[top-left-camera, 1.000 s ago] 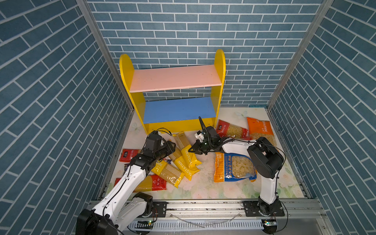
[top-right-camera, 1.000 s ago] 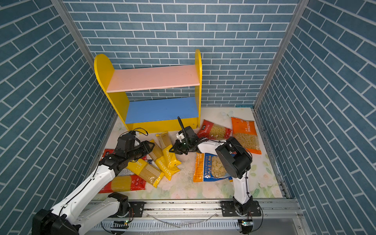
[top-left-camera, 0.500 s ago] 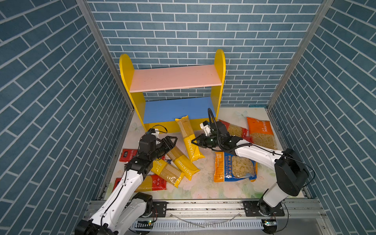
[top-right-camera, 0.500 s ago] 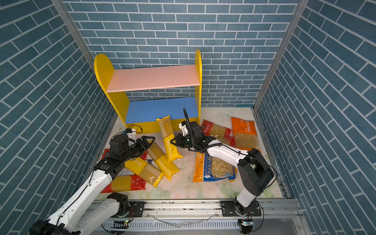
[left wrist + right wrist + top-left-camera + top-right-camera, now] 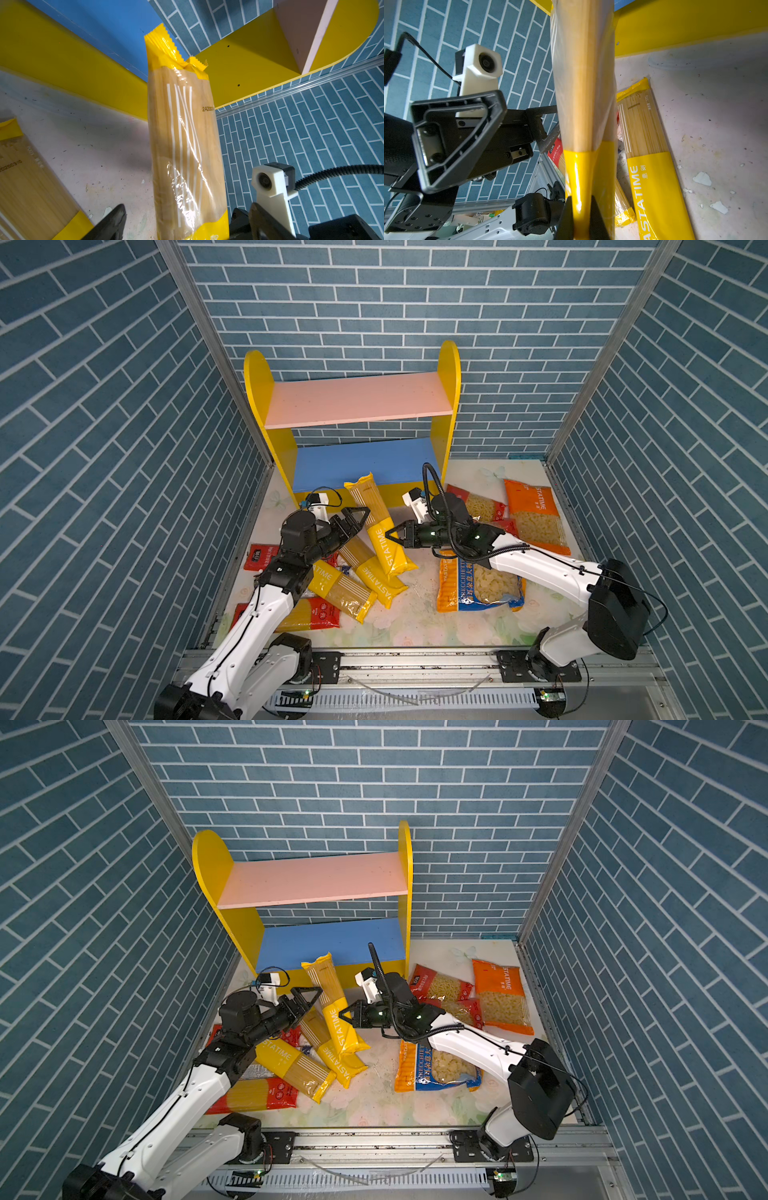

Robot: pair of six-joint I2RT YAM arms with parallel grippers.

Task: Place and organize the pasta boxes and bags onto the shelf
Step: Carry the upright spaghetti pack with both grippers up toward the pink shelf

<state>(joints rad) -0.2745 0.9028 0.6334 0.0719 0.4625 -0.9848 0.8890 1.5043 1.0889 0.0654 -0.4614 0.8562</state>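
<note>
The table [image 5: 415, 610] has a pale cover with flowers, and blue brick walls close it on three sides. The shelf [image 5: 450, 377] stands at the back edge, nearer to the back left corner, with its pink upper board [image 5: 357, 404] above its blue lower board [image 5: 353, 464].

All the pasta packs but the raised yellow one are on the table, in front of the shelf. The blue-orange bag [image 5: 478, 585] lies flat in the front half, partly under the right arm. The orange bag [image 5: 534, 514] lies along the right edge toward the back. The red bag [image 5: 478, 506] is just beside it, near the right foot of the shelf. A red spaghetti pack [image 5: 318, 614] lies near the front left corner, partly under the left arm. The lying yellow packs [image 5: 340, 591] are side by side next to it.

The raised yellow pack [image 5: 374, 518] stands tilted. Its upper end is before the front edge of the blue lower board and its lower end is over the lying yellow packs; I cannot tell if it rests on them.

The right gripper [image 5: 390, 536] is clamped on the yellow lower part of this raised pack. The left gripper [image 5: 356, 523] is at the other side of the pack with jaws spread wide. In the left wrist view both of its fingers [image 5: 113, 220] are apart from the pack.
</note>
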